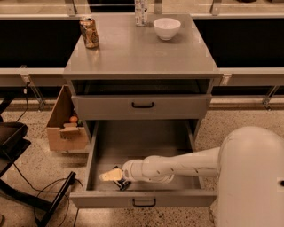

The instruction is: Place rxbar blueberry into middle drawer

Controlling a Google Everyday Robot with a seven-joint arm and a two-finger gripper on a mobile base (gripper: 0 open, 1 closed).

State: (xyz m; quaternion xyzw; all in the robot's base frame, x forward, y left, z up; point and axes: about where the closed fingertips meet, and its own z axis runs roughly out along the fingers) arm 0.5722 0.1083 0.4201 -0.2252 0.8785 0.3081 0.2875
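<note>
The middle drawer (142,144) is pulled wide open, with its black handle (144,203) on the front panel. My white arm reaches into it from the right. My gripper (111,176) sits low in the drawer's front left corner, pointing left. A small dark piece of the rxbar blueberry (123,184) shows right under the gripper, close to the drawer floor. Most of the bar is hidden by the gripper. I cannot tell whether the bar is held or lying loose.
The upper drawer (143,105) is closed. On the cabinet top (142,53) stand a gold-brown soda can (89,32), a white bowl (167,28) and a bottle (141,11). A cardboard box (64,126) stands left of the cabinet; cables and a black frame (49,199) lie on the floor.
</note>
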